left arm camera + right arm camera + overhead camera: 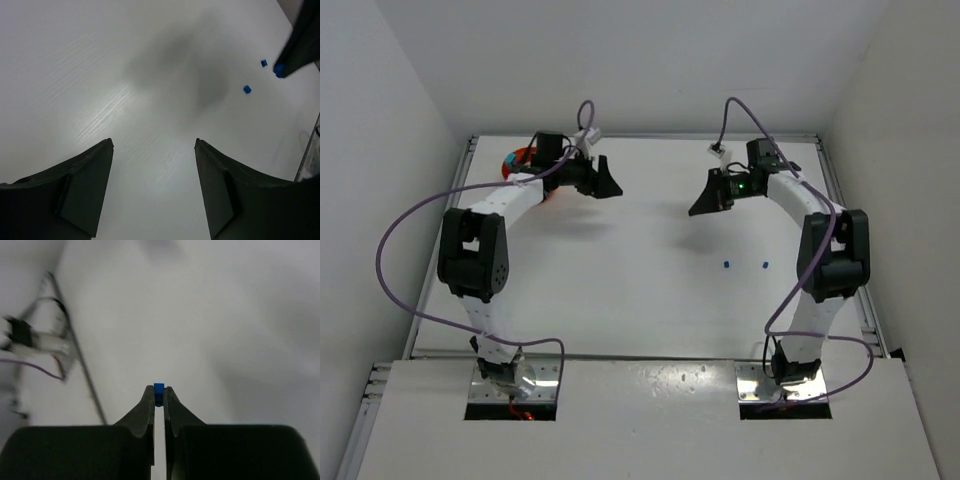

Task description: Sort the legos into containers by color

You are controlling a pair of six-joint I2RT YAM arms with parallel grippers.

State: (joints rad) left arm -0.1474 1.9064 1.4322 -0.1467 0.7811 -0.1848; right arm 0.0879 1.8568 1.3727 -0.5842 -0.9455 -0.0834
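Observation:
My right gripper (701, 207) is shut on a tiny blue lego (159, 388), held at the fingertips above the table in the right wrist view, where the gripper (159, 391) points mostly sideways. Two more tiny blue legos (727, 264) (763, 265) lie on the white table in front of the right arm; they also show in the left wrist view (247, 89) (264, 63). My left gripper (606, 189) is open and empty above bare table (154, 142). The orange bowl (520, 158) sits at the far left, mostly hidden behind the left arm.
The white table (640, 290) is walled in on the left, back and right. Metal rails (865, 300) run along its side edges. Purple cables loop from both arms. The right gripper's fingers (302, 37) show at the left wrist view's upper right.

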